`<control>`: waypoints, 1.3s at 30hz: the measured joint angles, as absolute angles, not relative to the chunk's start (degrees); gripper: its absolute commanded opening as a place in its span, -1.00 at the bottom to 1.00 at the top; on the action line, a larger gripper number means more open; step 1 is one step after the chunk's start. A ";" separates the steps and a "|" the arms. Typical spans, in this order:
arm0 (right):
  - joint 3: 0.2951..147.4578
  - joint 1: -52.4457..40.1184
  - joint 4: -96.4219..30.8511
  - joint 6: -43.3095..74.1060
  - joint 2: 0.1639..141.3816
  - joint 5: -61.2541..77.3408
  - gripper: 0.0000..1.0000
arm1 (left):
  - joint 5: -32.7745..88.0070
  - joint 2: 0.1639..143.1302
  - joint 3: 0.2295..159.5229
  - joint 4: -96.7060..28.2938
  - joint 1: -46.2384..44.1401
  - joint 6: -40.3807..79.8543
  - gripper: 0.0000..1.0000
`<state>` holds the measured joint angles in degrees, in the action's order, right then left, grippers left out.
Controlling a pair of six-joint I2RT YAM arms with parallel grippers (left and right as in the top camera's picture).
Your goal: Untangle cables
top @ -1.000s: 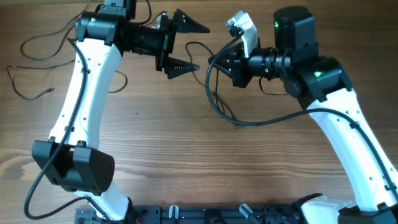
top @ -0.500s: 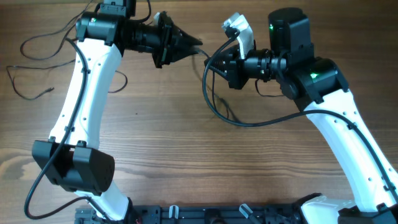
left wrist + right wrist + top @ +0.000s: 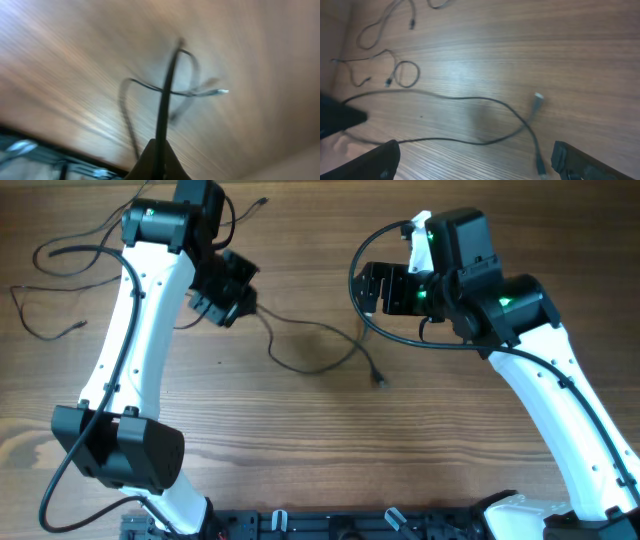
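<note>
Seemingly left gripper (image 3: 159, 155) pinches one cable (image 3: 167, 90); right gripper (image 3: 372, 287) gapes; spare cables (image 3: 407, 74) litter table (image 3: 300, 440).

Overhead, light falls evenly and brightly on the counter (image 3: 300, 440); focus is sharp, shadows faint and soft. The left wrist view is smeared by motion blur, the cable (image 3: 167, 80) streaked and fuzzy. The right wrist view shows pale glare mid-counter; its jaws are dark, unfocused.
</note>
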<state>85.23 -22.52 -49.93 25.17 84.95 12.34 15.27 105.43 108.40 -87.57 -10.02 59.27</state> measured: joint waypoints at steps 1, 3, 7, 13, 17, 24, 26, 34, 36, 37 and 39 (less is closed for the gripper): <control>85.23 -22.52 -50.13 25.76 84.95 11.68 0.99 | 12.51 105.43 108.40 -89.10 -9.96 59.27 -0.92; 85.23 -22.52 -50.19 26.30 84.95 10.22 0.99 | 8.16 105.43 108.40 -93.08 -9.43 59.24 -0.92; 85.23 -22.52 -50.19 26.83 84.95 9.78 0.99 | 5.30 105.43 108.40 -96.27 -5.69 59.00 -0.92; 85.23 -22.52 -50.19 27.00 84.95 9.76 0.99 | 3.90 105.43 108.40 -96.29 3.68 57.06 -0.92; 85.23 -22.52 -50.19 26.98 84.95 9.76 0.99 | 3.57 105.36 108.40 -96.29 9.10 52.56 -0.92; 85.23 -22.52 -50.19 27.00 84.95 9.74 0.99 | -1.98 102.72 106.24 -96.40 20.49 50.92 -0.92; 85.23 -22.52 -50.22 27.00 84.95 9.72 0.99 | -4.47 102.69 103.81 -96.31 23.81 52.49 -0.92; 85.23 -22.52 -50.22 27.00 84.95 9.32 0.99 | -13.30 102.65 100.86 -83.90 42.92 56.55 -0.92; 85.25 -22.52 -50.19 27.00 84.95 9.32 0.99 | -14.76 102.65 100.82 -81.01 46.13 56.62 -0.92; 85.23 -22.52 -50.22 27.00 84.95 9.32 0.99 | -15.35 102.65 100.82 -79.26 47.35 56.71 -0.92; 85.23 -22.52 -50.24 27.00 84.95 9.32 0.99 | -16.62 102.65 100.77 -74.65 49.15 56.69 -0.92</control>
